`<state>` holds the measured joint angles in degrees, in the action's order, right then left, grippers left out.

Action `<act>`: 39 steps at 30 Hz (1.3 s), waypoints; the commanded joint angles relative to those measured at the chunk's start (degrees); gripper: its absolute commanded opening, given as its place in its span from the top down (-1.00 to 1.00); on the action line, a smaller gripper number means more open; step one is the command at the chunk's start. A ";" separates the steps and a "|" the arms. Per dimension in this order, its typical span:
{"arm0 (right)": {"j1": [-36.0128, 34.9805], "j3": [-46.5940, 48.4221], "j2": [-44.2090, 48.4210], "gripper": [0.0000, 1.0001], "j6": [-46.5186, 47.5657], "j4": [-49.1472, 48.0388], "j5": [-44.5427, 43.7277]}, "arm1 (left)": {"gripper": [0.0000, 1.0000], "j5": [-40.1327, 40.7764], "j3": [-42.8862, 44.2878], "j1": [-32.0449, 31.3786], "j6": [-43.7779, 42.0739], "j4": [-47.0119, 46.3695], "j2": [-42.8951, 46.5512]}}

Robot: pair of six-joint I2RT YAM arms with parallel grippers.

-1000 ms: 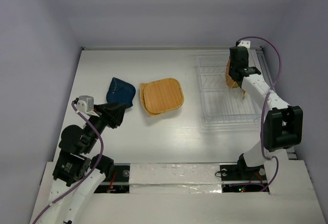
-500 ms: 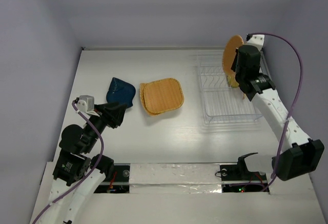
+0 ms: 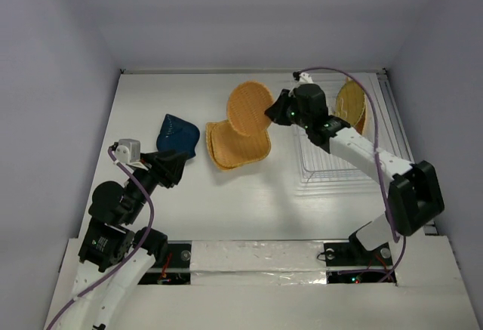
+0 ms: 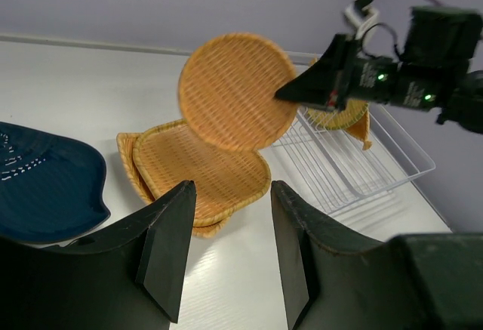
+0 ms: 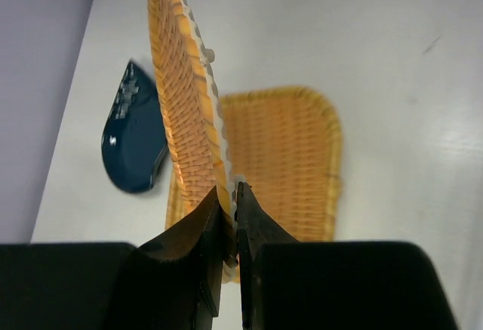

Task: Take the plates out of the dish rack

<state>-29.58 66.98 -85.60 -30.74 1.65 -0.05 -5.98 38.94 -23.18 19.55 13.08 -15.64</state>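
Grip first: the right gripper [image 5: 230, 194] is closed almost completely on the bottom rim of the round orange plate [image 5: 185, 96]. It holds the plate on edge, so its long line runs from the fingers up toward the top of the right wrist frame, leaning a little left.

Just past the fingers, at centre and lower right of that frame, the stack of rounded-square orange plates [image 5: 283, 164] lies flat on the table [image 3: 151, 103]. The dark blue plate [image 5: 136, 137] lies beyond the held plate, at the left. The stack is therefore underneath and close to the held plate. Setting it down looks like a matter of tipping it flat rather than travelling further.

The left gripper [image 4: 229, 190] sits low with its jaws partly apart and nothing between them. It faces the stack and is near it, but the right arm already has the plate.

The left wrist view shows the plate's whole woven face, apparently hanging clear above the stack. The edge-on right wrist view cannot settle that gap.

The top and left wrist views place the dish rack [image 3: 339, 156] at the right. One more orange plate [image 3: 351, 103] stands at its far end, well apart from the gripper.
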 commanded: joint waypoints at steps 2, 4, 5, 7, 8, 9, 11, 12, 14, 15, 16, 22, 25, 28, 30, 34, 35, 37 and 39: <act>-1.09 -1.76 -4.29 1.00 -8.71 -13.25 11.04 | 0.17 -0.61 -0.53 -0.29 -0.30 -2.97 -0.62; -1.71 -2.38 -5.88 1.00 -9.77 -14.39 11.39 | 0.17 -0.53 -0.53 -0.29 -0.39 -2.97 -0.71; -1.71 -2.99 -7.11 1.00 -10.04 -14.66 11.74 | 0.17 -0.61 -0.53 0.23 -0.39 -2.89 -0.71; -1.71 -3.52 -8.26 1.00 -10.74 -15.36 12.27 | 0.17 -0.61 -0.53 0.24 -0.39 -2.97 -0.62; -2.23 -3.96 -9.22 1.00 -11.00 -15.36 12.27 | 0.17 -0.61 -0.53 0.24 -0.30 -3.06 -0.62; -2.23 -4.22 -9.84 1.00 -11.18 -15.62 12.45 | 0.17 -0.61 -0.53 0.24 -0.30 -2.97 -0.53; -2.23 -4.40 -11.07 1.00 -11.44 -15.54 12.71 | 0.17 -0.70 -0.53 0.24 -0.30 -2.97 -0.62; -2.23 -4.32 -12.30 0.99 -11.53 -15.45 13.06 | 0.17 -0.61 -0.53 0.24 -0.30 -2.97 -0.45; -2.23 -4.32 -13.01 0.91 -11.62 -15.28 13.41 | 0.17 -0.53 -0.44 0.24 -0.39 -2.97 -0.45; -2.23 -4.31 -13.18 0.86 -11.53 -14.66 13.15 | 0.17 -0.53 -0.53 0.24 -0.30 -2.89 -0.36; -2.23 -4.14 -13.71 0.81 -11.45 -14.22 13.24 | 0.17 -0.61 -0.53 0.24 -0.39 -2.89 -0.36; -3.28 -4.23 -13.28 0.46 -10.04 -10.72 10.52 | 0.17 -0.61 -0.53 0.24 -0.30 -2.89 -0.09; -3.82 -3.18 -13.01 0.08 -7.67 -6.51 7.45 | 0.17 -0.61 -0.53 0.24 -0.39 -2.97 -0.01; -5.21 -2.82 -11.96 -0.25 -6.09 -3.86 4.28 | 0.17 -0.70 -0.53 0.24 -0.30 -2.89 0.08; -6.27 -2.65 -10.39 -0.60 -5.38 -2.36 0.42 | 0.17 -0.61 -0.53 0.24 -0.30 -2.97 0.26; -8.73 -1.94 -6.96 -0.69 -4.07 2.82 -6.70 | 0.17 -0.70 -0.53 0.24 -0.39 -3.06 0.26; -8.74 -2.03 -5.99 -0.69 -3.89 3.53 -9.41 | 0.17 -0.79 -0.53 0.24 -0.30 -3.06 0.26; -9.26 -2.03 -2.66 -0.65 -3.45 5.11 -11.36 | 0.17 -0.88 -0.53 0.24 -0.39 -2.97 0.26; -9.26 -2.29 0.07 -0.39 -2.48 6.34 -15.13 | 0.17 -0.88 -0.53 0.24 -0.39 -2.97 0.34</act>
<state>-38.68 62.74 -91.44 -35.33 6.07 -6.63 -6.00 38.94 -23.16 19.55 13.08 -15.62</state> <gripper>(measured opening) 0.743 0.415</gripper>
